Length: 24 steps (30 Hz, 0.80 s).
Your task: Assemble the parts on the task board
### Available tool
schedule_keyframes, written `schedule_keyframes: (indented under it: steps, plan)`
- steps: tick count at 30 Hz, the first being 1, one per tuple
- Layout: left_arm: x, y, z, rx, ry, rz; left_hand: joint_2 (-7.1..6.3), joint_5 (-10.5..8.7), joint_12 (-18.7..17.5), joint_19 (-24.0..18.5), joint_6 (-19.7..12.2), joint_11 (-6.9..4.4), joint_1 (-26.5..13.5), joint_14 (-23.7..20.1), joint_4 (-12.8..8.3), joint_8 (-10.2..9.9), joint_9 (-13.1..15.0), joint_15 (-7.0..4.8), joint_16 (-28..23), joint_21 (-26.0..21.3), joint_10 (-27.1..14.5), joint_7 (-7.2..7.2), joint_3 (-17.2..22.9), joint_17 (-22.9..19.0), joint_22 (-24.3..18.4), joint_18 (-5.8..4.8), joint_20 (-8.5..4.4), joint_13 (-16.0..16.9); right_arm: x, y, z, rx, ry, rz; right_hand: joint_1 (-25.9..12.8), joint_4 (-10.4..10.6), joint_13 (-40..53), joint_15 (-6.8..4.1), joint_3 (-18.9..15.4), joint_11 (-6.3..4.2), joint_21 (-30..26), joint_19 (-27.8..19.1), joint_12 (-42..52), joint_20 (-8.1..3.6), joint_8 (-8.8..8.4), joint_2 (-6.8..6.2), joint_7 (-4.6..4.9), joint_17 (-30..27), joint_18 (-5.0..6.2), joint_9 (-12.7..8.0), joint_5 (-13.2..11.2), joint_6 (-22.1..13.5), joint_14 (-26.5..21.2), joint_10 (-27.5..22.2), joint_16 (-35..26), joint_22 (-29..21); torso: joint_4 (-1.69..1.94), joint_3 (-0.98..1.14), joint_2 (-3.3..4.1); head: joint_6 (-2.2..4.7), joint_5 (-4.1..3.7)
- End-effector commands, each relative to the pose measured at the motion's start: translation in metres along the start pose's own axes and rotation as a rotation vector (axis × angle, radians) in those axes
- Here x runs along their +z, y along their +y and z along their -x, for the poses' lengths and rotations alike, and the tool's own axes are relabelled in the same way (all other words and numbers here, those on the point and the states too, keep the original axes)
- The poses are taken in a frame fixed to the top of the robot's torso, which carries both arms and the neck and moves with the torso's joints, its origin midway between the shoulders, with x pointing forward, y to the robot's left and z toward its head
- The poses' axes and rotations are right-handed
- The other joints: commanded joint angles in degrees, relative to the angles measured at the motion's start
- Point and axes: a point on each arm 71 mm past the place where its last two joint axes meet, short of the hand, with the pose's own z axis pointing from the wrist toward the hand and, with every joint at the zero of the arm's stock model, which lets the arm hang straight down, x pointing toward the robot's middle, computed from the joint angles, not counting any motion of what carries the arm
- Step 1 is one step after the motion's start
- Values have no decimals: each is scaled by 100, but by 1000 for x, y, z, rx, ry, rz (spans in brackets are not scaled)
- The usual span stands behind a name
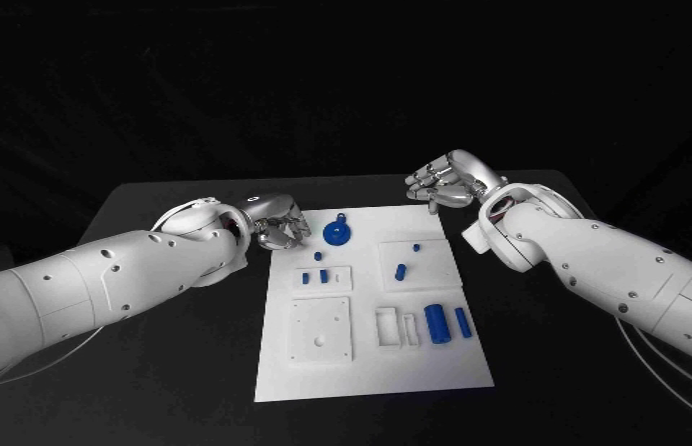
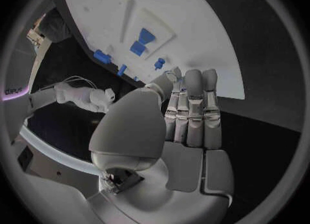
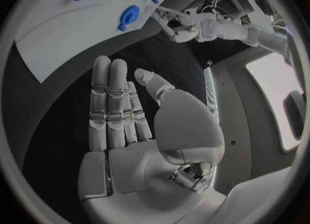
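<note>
The white task board [image 1: 368,366] lies in the middle of the black table. A round blue part with a small loop [image 1: 338,231] sits near its far edge. Small blue pieces [image 1: 316,276] stand on a raised white block. Two blue cylinders [image 1: 436,324] lie side by side on the right half. My left hand [image 1: 277,228] hovers at the board's far left corner, fingers bent and holding nothing [image 2: 187,115]. My right hand [image 1: 444,184] hangs beyond the far right corner, palm flat and bare [image 3: 123,115]. The right wrist view shows the round blue part [image 3: 129,15] on the board [image 3: 71,38].
A square white block [image 1: 320,331] and white sleeves [image 1: 389,326] sit on the board's near half. More small blue pieces [image 1: 402,269] stand on a second raised block. Black table [image 1: 173,386] surrounds the board on both sides.
</note>
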Motion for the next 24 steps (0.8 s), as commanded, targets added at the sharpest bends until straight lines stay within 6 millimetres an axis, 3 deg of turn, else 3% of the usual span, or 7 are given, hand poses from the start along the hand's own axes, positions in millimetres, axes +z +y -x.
schedule_keyframes:
  steps: [1,5,8,12,17,19,24]
  plan:
    - [-3,2,13,-235,-123,12,61,16,-2,-78,-86,-10,-68,-54,34,11,-4,2,-250,-152,28,27,-97,-109,-15,-15,-5,6,-1,-1,-10,-258,134,-6,-80,-41,-1,-34,136,-8,370,-148,-13,8,-5,-21,-17,419,149,3,-123,89,61,68,421,409,-5,8,3,38,-68]
    - [-7,5,24,-407,-197,21,54,6,2,-227,-110,85,-129,-209,76,13,-5,80,-799,-477,-236,60,-153,-340,-235,-56,48,5,-2,-1,-12,-375,163,-13,-73,20,1,-29,166,-17,544,-216,-10,14,-3,-33,-38,658,143,1,-277,186,4,49,675,704,-4,1,2,60,-113]
    - [-10,7,30,-545,-247,29,44,-16,-1,-457,-126,198,-174,-409,105,14,-5,206,-1579,-891,-554,91,-172,-673,-541,-76,162,-1,-4,-1,-16,-453,185,-24,-93,64,0,-21,164,-15,577,-200,-11,21,-1,-74,-48,719,142,-2,-365,193,10,4,757,794,-8,-3,0,70,-138]
    - [-14,9,34,-678,-290,34,56,-23,-7,-704,-127,319,-203,-501,147,19,-4,441,-3106,-1646,-846,95,-218,-1287,-1256,-81,397,-7,-7,-3,-20,-525,219,-44,-131,180,0,14,129,12,561,-175,-10,48,-5,-172,-53,786,137,-6,-505,145,-8,-114,861,889,-5,-7,0,82,-148]
    - [-17,10,36,-766,-310,28,123,-46,2,-1038,-158,413,-207,-265,202,23,-3,681,-4834,-1668,-1112,93,-477,-1657,-2650,-56,677,-7,-11,-3,-26,-588,253,-66,-46,437,1,55,-118,59,417,-92,-10,95,-2,-354,-20,808,159,-6,-680,-11,-30,-266,950,983,-6,-9,1,100,-180]
    - [-18,10,36,-784,-311,23,126,-41,2,-1065,-172,413,-191,-229,193,19,-5,712,-5119,-1664,-1126,74,-573,-1653,-3032,-65,713,-7,-12,-2,-29,-605,260,-70,-19,487,1,61,-173,66,389,-64,-10,101,-2,-383,-9,809,164,-7,-735,-51,-24,-285,971,1007,-7,-11,0,102,-182]
    - [-19,9,36,-808,-309,9,165,-105,0,-1098,-187,410,-133,-551,139,23,-6,824,-5119,-1669,-1128,58,-926,-1754,-3971,-76,817,-9,-15,0,-34,-633,271,-69,113,679,2,78,-235,80,322,18,-10,121,-3,-464,14,851,193,-8,-865,-100,-41,-324,1155,1187,-2,-15,-2,106,-203]
